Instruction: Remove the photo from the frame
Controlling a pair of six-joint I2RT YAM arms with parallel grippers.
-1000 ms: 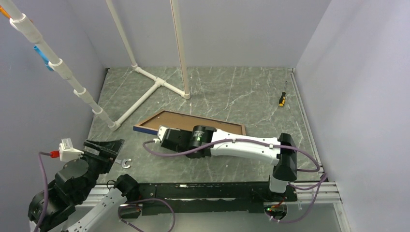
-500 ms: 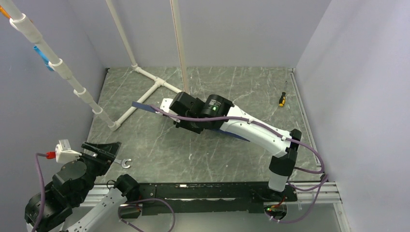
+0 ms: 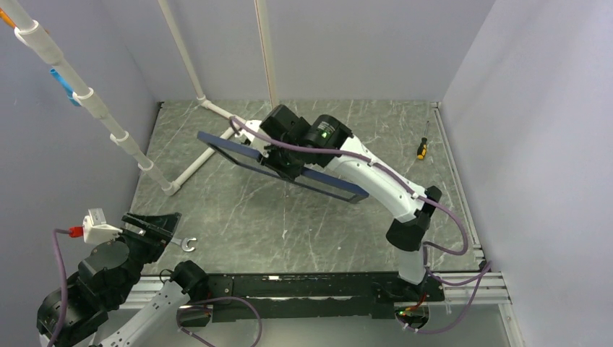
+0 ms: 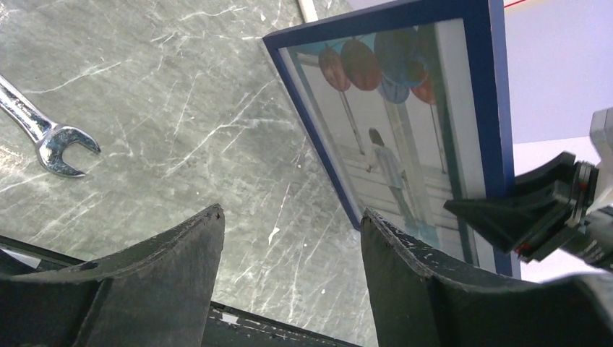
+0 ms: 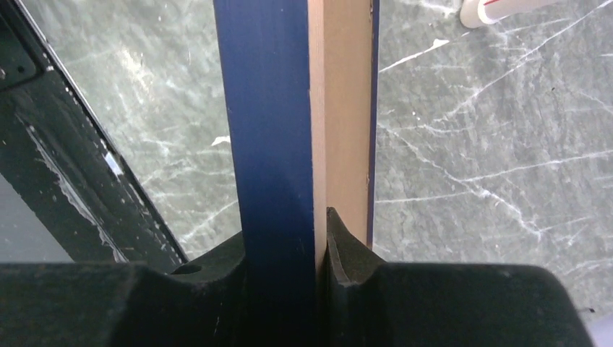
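Observation:
The navy-blue frame point(image 3: 278, 168) hangs tilted in the air over the middle of the table, held by its upper edge. My right gripper point(image 3: 278, 153) is shut on that edge; in the right wrist view its jaws pinch the blue moulding point(image 5: 271, 123) and the brown backing board point(image 5: 345, 116). The photo point(image 4: 394, 137) shows inside the frame point(image 4: 499, 101) in the left wrist view, with red and blue balls and a small figure. My left gripper point(image 4: 289, 238) is open and empty, high at the near left point(image 3: 155, 224), apart from the frame.
A steel wrench point(image 3: 187, 243) lies near the left gripper and shows in the left wrist view point(image 4: 43, 130). A white pipe structure point(image 3: 217, 137) stands at the back left. A yellow-handled screwdriver point(image 3: 421, 148) lies at the back right. Grey walls enclose the table.
My right gripper has lifted the frame off the table and carried it up and back, turning it from backing-side-up flat to tilted on edge. The left arm has barely moved.

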